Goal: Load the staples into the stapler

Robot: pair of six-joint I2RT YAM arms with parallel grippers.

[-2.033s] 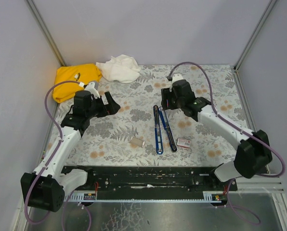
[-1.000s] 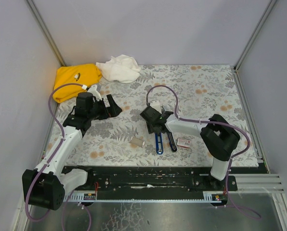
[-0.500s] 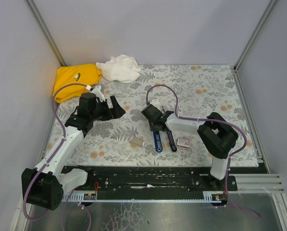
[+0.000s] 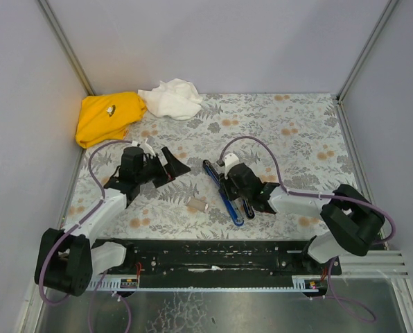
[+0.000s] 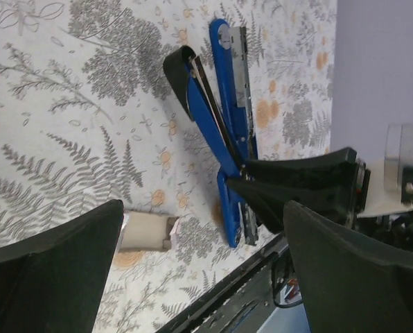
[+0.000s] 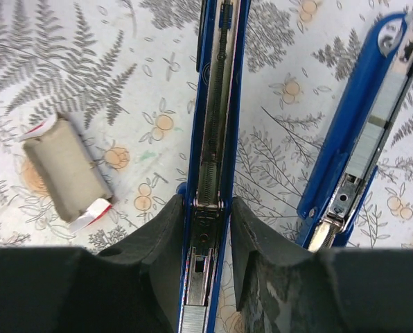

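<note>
Our right gripper [image 6: 208,202] is clamped on the stapler [image 6: 219,97]. Its two black fingers [image 6: 158,243] press against either side of the blue channel, where the spring shows. Half a second ago this gripper sat higher up the stapler; now it holds nearer the middle. The arm behind it, folded up a moment ago, lies low along the near right of the table. Two seconds ago that arm was stretched toward the back, with the gripper over the stapler's far end.

The stapler lies open on the flowered tablecloth [image 4: 296,132]. A second blue stapler lies just right of the gripped one in the right wrist view. The far tip of the gripped stapler has swung left since the earlier views, so the stapler now lies on a slant rather than pointing nearly straight away from us.

The staple box [image 4: 197,205] lies on its side, left of the stapler and apart from it, where it lay before.

Our left gripper [image 4: 173,170] has its fingers spread wide with nothing between them. It has crept right and nearer, and now points at the stapler. The yellow cloth [image 4: 106,116] and white cloth [image 4: 170,98] are unmoved at the back left.
</note>
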